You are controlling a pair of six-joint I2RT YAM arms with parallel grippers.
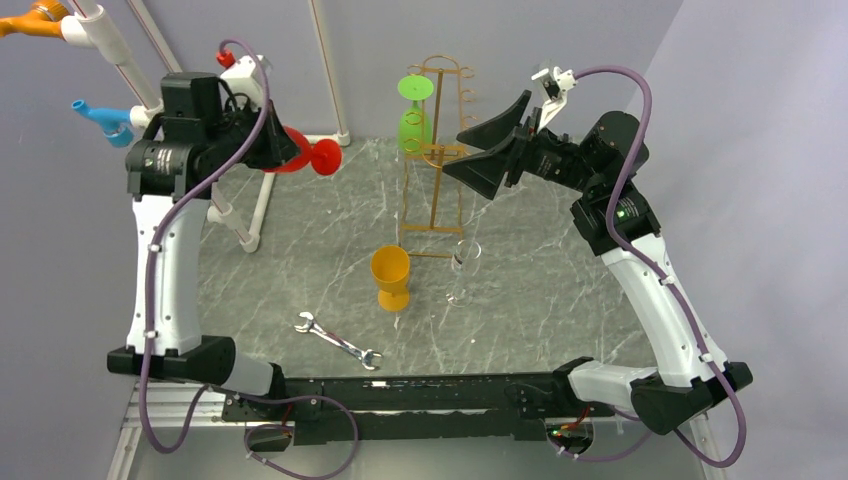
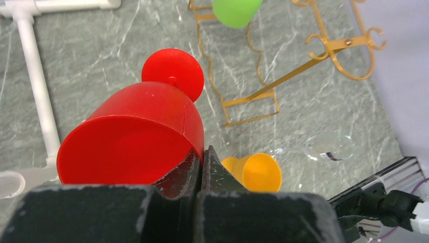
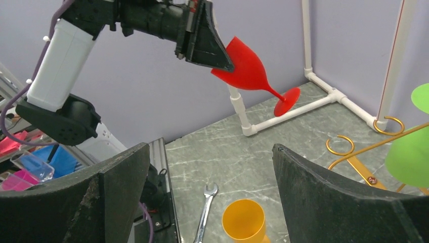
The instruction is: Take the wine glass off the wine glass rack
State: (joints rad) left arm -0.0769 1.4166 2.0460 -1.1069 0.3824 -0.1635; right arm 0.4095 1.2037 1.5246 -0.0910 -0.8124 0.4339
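Observation:
The gold wire wine glass rack (image 1: 437,160) stands at the back of the table. A green wine glass (image 1: 414,126) hangs upside down on its left side. My left gripper (image 1: 290,147) is shut on the rim of a red wine glass (image 1: 318,157) and holds it in the air left of the rack. In the left wrist view the fingers (image 2: 202,154) pinch the red bowl's wall (image 2: 131,131). My right gripper (image 1: 455,152) is open and empty, right beside the rack's right side. In the right wrist view (image 3: 211,152) nothing lies between its fingers.
An orange wine glass (image 1: 391,277) and a clear wine glass (image 1: 461,272) stand in front of the rack. A wrench (image 1: 338,341) lies near the front edge. A white pipe frame (image 1: 250,215) stands at the back left.

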